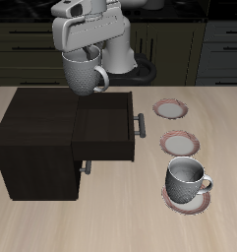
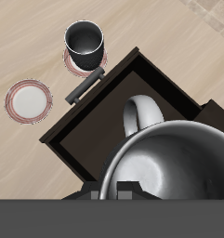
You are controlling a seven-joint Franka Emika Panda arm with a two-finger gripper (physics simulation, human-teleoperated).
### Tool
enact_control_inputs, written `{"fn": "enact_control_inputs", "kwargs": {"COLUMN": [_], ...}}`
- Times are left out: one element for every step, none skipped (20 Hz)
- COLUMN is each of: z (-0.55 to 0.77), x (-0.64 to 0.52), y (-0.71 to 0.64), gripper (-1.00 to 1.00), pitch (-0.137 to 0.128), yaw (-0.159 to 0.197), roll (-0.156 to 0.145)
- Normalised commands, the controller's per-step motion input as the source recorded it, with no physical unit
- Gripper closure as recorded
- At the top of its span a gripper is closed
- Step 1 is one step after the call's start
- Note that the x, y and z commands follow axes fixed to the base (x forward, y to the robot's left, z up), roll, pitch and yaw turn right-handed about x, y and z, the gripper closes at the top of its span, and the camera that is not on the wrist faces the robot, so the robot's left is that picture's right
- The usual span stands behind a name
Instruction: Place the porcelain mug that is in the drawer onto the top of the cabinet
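My gripper is shut on the rim of the porcelain mug, a light-grey speckled mug with a loop handle. It holds the mug upright in the air above the back of the open drawer, near the edge of the cabinet's flat top. In the wrist view the mug fills the frame close to the camera, its handle over the empty drawer. The drawer's grey bar handle shows beyond it.
A second, smaller grey mug stands on a pink-rimmed plate near the table's front edge; it also shows in the wrist view. Two more small plates lie beside the drawer. The lower drawer front is shut.
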Motion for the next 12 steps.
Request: {"fn": "enact_control_inputs", "kwargs": {"z": [0.47,0.44,0.30,0.13,0.03,0.29,0.12,0.09,-0.02,-0.03,0.03,0.00], "x": [-0.02,-0.11,-0.02,0.01,-0.02,0.05,0.04,0.04,-0.01,-0.02,-0.01,-0.02], "y": [-0.45,-0.47,-0.48,-0.24,-0.35,-1.09,-0.52,-0.52,-0.44,-0.39,-0.37,-0.36], "gripper": [1.00,1.00,1.00,1.00,1.00,1.00,1.00,1.00,1.00,1.00,1.00,1.00], "pitch": [-0.020,-0.102,0.018,-0.012,0.044,0.043,0.006,0.000,-0.028,0.042,-0.002,-0.007], "yaw": [-0.265,-0.150,-0.244,-0.138,-0.060,-0.579,-0.158,-0.233,-0.009,-0.053,-0.059,0.019], "roll": [-0.114,-0.078,-0.105,-0.100,-0.003,-0.332,-0.096,-0.160,-0.064,-0.031,-0.052,-0.044]}}
